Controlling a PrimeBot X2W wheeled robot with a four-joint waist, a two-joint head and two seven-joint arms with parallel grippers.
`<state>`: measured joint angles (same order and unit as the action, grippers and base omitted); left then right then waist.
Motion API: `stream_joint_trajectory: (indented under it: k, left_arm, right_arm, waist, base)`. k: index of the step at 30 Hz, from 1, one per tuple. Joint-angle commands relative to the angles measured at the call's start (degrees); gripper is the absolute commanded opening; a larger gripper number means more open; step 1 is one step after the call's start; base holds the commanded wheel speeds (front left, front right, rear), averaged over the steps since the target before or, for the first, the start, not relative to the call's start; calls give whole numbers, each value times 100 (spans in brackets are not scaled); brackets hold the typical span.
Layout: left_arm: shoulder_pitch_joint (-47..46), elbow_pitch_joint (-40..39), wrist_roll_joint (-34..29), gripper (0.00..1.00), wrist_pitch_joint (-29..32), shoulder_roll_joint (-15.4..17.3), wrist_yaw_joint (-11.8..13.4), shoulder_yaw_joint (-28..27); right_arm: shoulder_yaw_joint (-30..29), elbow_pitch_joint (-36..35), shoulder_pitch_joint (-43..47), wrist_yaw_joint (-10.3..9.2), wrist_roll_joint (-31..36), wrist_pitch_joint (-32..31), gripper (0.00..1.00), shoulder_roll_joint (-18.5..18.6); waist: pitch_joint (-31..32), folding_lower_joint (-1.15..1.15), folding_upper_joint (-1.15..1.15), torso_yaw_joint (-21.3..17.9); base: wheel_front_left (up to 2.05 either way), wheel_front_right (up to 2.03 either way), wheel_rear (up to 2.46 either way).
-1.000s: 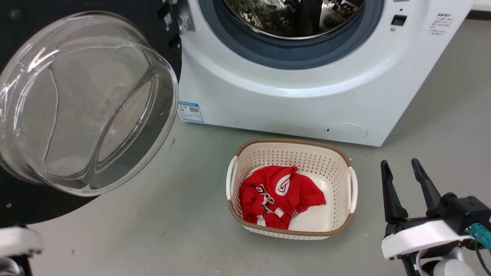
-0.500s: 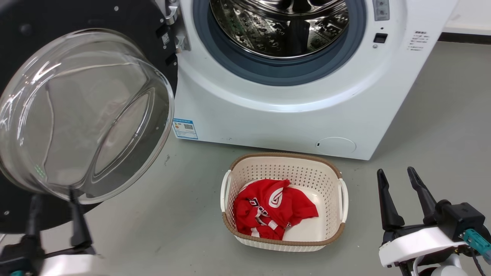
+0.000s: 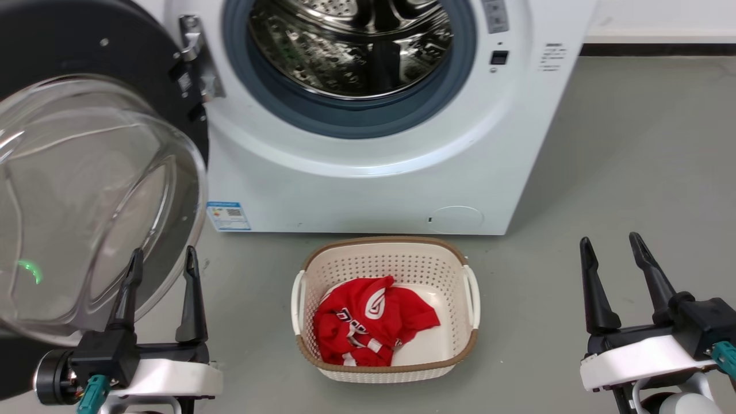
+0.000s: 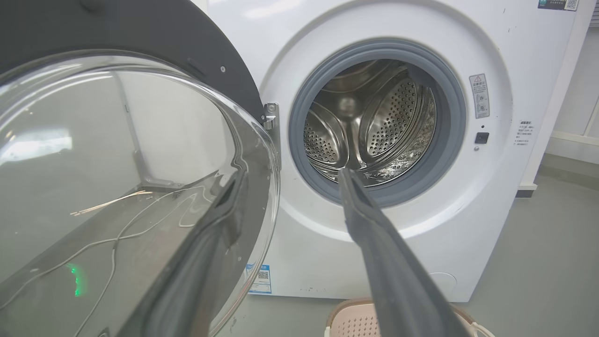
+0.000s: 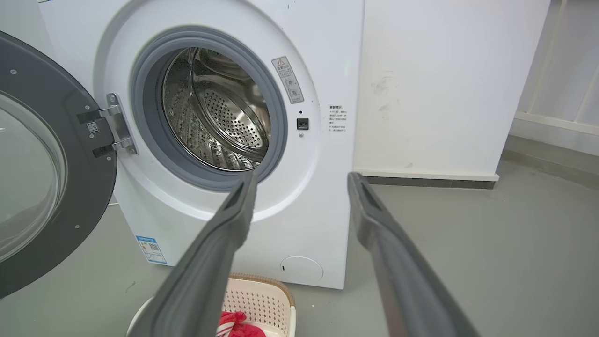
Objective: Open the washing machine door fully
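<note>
Nearest, our left end effector (image 3: 163, 253) stands open and empty just before the washing machine door (image 3: 86, 190), clear of it, we judge. Our right end effector (image 3: 609, 239), also open, waits aside. To the left of the laundry basket (image 3: 382, 240), the door hangs wide from the left hinge of the washing machine (image 3: 368, 184), bowl bulging towards us.
</note>
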<state>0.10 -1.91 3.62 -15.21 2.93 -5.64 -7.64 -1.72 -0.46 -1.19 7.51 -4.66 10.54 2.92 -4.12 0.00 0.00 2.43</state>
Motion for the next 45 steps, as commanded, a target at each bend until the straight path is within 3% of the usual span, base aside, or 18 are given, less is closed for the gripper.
stream_joint_trajectory:
  k: [1,10,31,32,35,45]
  left_arm:
    - [-69,23,-41,100,13,1,-25,47]
    - [-39,132,-68,100,13,2,-2,79]
    - [-65,277,-84,100,13,2,-9,102]
    - [-38,268,-53,0,0,0,-19,114]
    - [9,454,-25,0,5,-19,-19,122]
    - [-131,657,1172,0,348,-16,-41,69]
  right_arm:
    - [-28,-86,57,-4,46,-23,100,-10]
    - [-15,-51,186,-4,-34,-14,100,-10]
    - [29,88,141,-4,-149,61,100,-10]
    - [30,80,139,0,-122,51,0,0]
    - [47,233,193,0,-131,45,0,-1]
    - [72,371,108,0,-1394,-112,0,73]
  waist:
    - [35,0,0,-139]
    - [76,0,0,-326]
    - [72,0,0,-360]
    - [72,0,0,-360]
    - [73,0,0,-361]
    - [99,0,0,-351]
  base:
    - [0,0,0]
    - [0,0,0]
    - [0,0,0]
    - [0,0,0]
    - [0,0,0]
    - [0,0,0]
